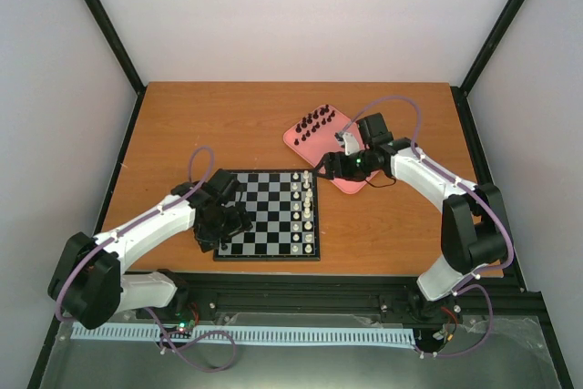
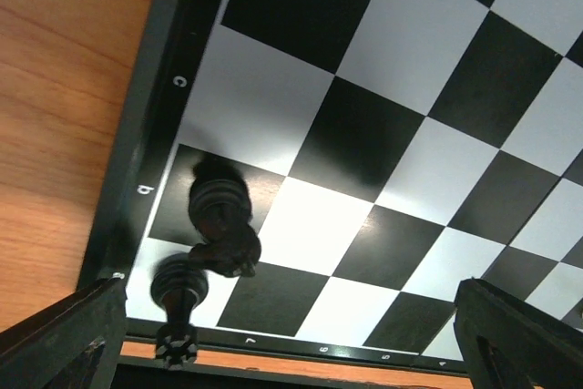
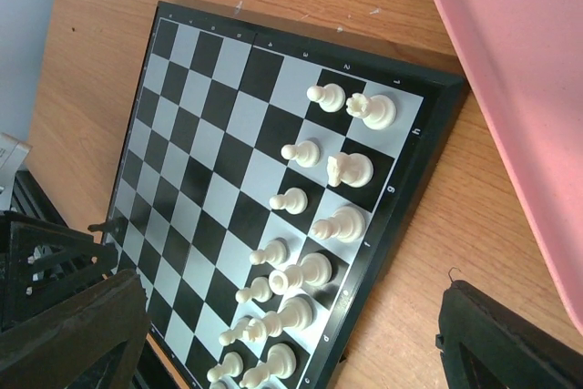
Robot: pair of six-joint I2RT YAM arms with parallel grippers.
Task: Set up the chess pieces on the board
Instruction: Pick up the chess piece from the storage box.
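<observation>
Many tiny chess pieces (image 1: 319, 121) at your one o'clock look light, tippy; left fingers (image 2: 64, 343) and right fingers (image 3: 73, 334) gape empty; pinch mid-stem.

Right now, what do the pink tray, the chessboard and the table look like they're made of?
Pink tray: probably plastic, matte with faint specks, one even colour.
Chessboard: smooth and glossy, likely plastic or coated card; light glares off its squares.
Table: wood or wood-look laminate, orange-brown with grain streaks; I cannot tell which.
</observation>
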